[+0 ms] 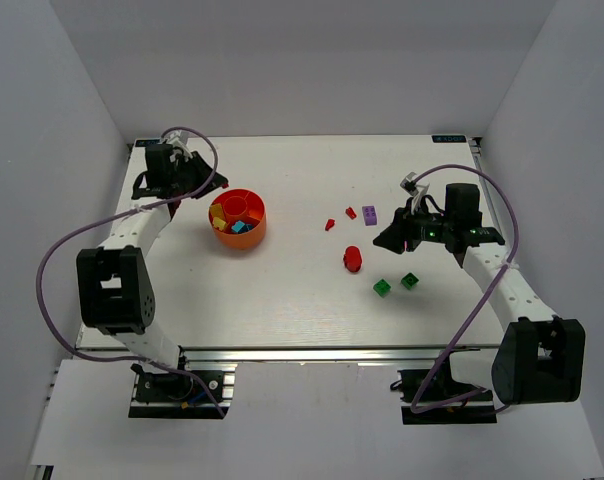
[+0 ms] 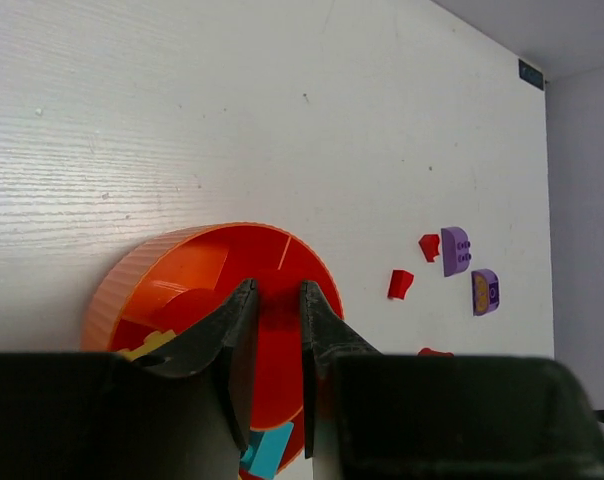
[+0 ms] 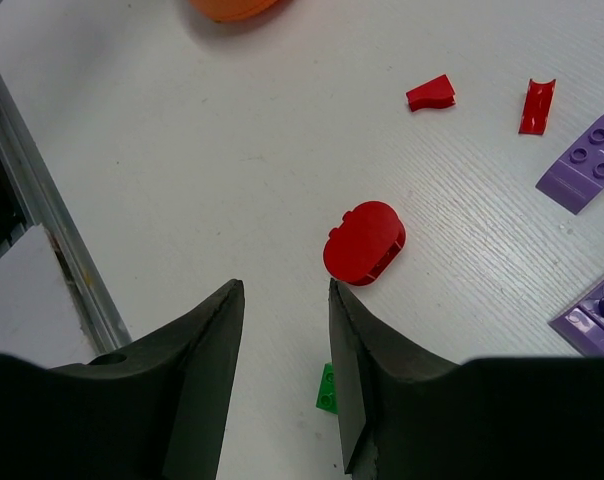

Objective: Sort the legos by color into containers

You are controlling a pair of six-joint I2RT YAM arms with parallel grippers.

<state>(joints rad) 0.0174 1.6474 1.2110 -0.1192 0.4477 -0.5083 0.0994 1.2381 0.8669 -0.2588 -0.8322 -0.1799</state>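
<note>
The orange dish [image 1: 254, 236] with its red insert stands left of centre; yellow [image 1: 220, 213] and teal [image 1: 239, 227] legos lie in its sections. My left gripper [image 1: 220, 186] hovers over the dish's far rim [image 2: 112, 300], shut on a small red lego [image 2: 279, 300] at its fingertips. Loose on the table lie a rounded red lego [image 3: 364, 243], two small red pieces [image 3: 431, 94] [image 3: 535, 105], purple pieces [image 3: 582, 165] and two green bricks [image 1: 382, 288] [image 1: 410, 281]. My right gripper [image 3: 285, 290] is open above bare table, the rounded red lego just beyond its right fingertip.
A metal rail [image 1: 332, 352] runs along the table's near edge and shows at the left of the right wrist view [image 3: 22, 200]. White walls enclose the table on three sides. Purple cables loop beside both arms.
</note>
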